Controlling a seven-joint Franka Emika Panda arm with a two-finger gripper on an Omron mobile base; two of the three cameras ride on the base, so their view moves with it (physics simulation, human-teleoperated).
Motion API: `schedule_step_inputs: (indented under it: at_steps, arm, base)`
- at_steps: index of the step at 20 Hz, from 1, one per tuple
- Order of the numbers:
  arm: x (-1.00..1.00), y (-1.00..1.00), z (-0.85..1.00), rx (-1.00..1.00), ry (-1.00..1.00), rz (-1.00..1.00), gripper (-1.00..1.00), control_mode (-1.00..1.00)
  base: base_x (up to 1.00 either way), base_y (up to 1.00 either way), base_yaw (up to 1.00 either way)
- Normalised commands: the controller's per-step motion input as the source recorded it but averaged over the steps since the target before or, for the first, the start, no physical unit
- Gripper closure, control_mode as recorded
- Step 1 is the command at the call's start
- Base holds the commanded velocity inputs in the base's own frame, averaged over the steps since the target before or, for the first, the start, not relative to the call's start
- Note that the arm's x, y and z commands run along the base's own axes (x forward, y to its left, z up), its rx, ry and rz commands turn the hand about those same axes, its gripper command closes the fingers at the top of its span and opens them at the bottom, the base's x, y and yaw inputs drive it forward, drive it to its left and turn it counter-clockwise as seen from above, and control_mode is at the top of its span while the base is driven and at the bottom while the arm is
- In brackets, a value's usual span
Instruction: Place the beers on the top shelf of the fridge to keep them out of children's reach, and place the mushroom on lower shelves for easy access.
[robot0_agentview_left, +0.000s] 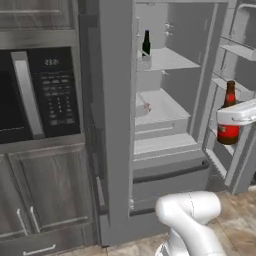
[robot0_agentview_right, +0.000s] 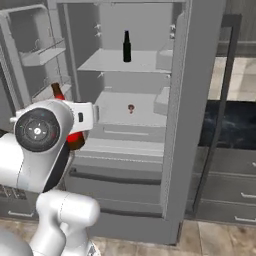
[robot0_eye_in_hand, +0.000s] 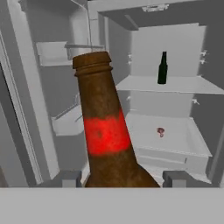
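My gripper (robot0_eye_in_hand: 122, 178) is shut on the brown beer bottle (robot0_eye_in_hand: 105, 131) with the red label, its fingertips (robot0_eye_in_hand: 70, 177) on either side of the body. The bottle (robot0_agentview_left: 229, 115) hangs upright in front of the open fridge (robot0_agentview_left: 117, 125), close to the door bins and about level with the lower shelf (robot0_agentview_left: 167, 106). The dark green beer bottle (robot0_agentview_left: 146, 44) stands on the top shelf (robot0_agentview_left: 172, 60), seen too as the green bottle (robot0_eye_in_hand: 162, 68). The small mushroom (robot0_eye_in_hand: 160, 131) lies on the lower shelf (robot0_eye_in_hand: 140, 127), also visible as mushroom (robot0_agentview_right: 131, 108).
Door bins (robot0_agentview_left: 237, 50) line the open door beside my hand. Wide drawers (robot0_agentview_left: 170, 180) sit below the shelves. A black microwave (robot0_agentview_left: 40, 95) and wooden cabinets (robot0_agentview_left: 45, 195) stand left of the fridge. A dark counter with drawers (robot0_agentview_right: 230, 175) lies to the right.
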Motion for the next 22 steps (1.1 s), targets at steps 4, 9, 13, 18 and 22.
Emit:
schedule_step_inputs:
  at_steps: [4, 9, 13, 18, 22]
  arm:
    - [0.00, 0.00, 0.00, 0.00, 0.00, 0.00, 1.00, 1.00]
    - [0.00, 0.00, 0.00, 0.00, 0.00, 0.00, 1.00, 1.00]
    - [0.00, 0.00, 0.00, 0.00, 0.00, 0.00, 1.00, 1.00]
    - [0.00, 0.00, 0.00, 0.00, 0.00, 0.00, 1.00, 1.00]
    - [0.49, 0.06, 0.00, 0.00, -0.08, -0.03, 1.00, -1.00]
  base:
    - [0.74, -0.19, 0.02]
    - [0.73, -0.39, 0.08]
    - [0.70, -0.31, 0.08]
    - [0.60, -0.03, 0.02]
    - [0.00, 0.00, 0.00]
